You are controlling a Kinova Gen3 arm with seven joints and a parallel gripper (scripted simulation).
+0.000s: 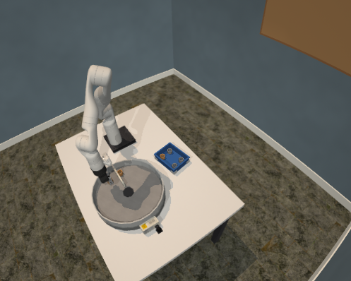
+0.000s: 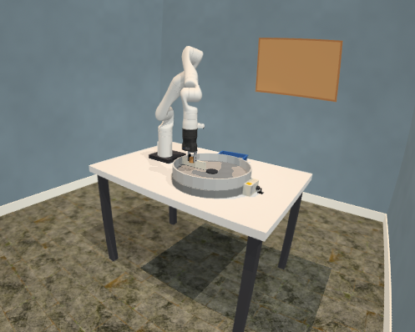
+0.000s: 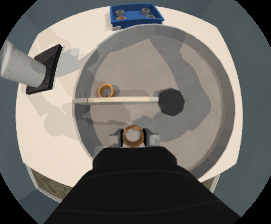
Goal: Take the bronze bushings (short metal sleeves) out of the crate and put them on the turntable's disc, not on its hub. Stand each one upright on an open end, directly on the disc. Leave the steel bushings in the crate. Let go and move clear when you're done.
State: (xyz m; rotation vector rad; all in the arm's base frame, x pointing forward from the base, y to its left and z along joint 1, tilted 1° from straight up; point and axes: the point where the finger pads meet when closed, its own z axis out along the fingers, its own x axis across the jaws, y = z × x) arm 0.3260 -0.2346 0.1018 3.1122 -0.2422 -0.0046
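My gripper (image 1: 109, 181) is shut on a bronze bushing (image 3: 133, 136) and holds it low over the left part of the turntable's grey disc (image 1: 129, 193); the gripper also shows in the exterior view (image 2: 190, 158). Another bronze bushing (image 1: 120, 172) stands upright on the disc near its back left rim; it also shows in the wrist view (image 3: 106, 90). The dark hub (image 1: 128, 191) sits at the disc's middle, with a pale bar (image 1: 117, 176) running from it to the rim. The blue crate (image 1: 171, 157) holds one bronze bushing (image 1: 162, 155) and three steel bushings (image 1: 174, 165).
A raised rim (image 1: 154, 215) rings the disc. A small control box (image 1: 149, 224) sits at the turntable's front edge. The arm's black base plate (image 1: 119, 141) stands behind the turntable. The crate lies to the right of the turntable.
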